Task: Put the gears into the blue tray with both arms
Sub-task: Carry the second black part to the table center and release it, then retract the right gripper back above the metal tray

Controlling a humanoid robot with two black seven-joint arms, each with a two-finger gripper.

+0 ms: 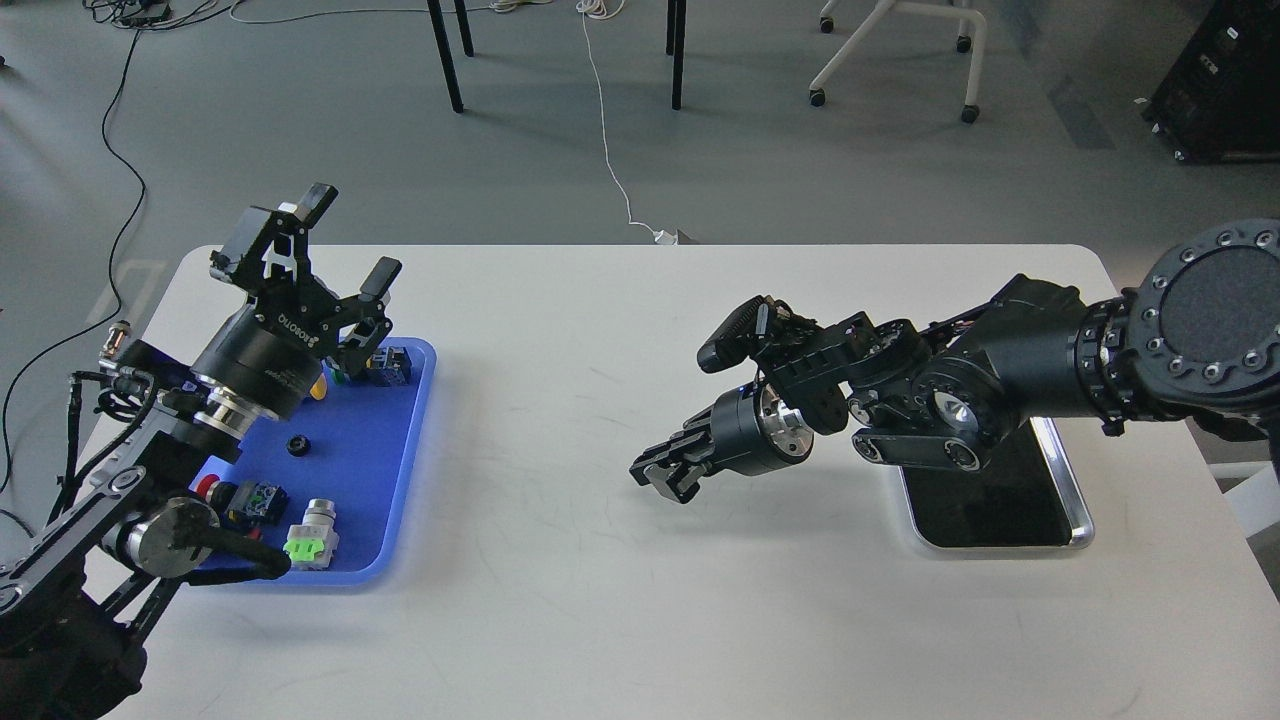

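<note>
One gear (pixel 296 445), a tiny black toothed wheel, lies in the middle of the blue tray (pixel 375 470) at the table's left. My left gripper (pixel 352 238) hangs open and empty above the tray's far end, fingers pointing up and away. Over the middle of the table, my right gripper (pixel 664 478) points left and down with its fingers together, well apart from the blue tray. I see nothing between its dark fingers. No other gear shows.
Push-button switches lie in the blue tray: a blue and green one (pixel 378 365) at the far end, a red one (pixel 238 495) and a green-capped one (pixel 312 545) near the front. A steel tray (pixel 1078 520) with a dark inside sits at the right, partly under my right arm.
</note>
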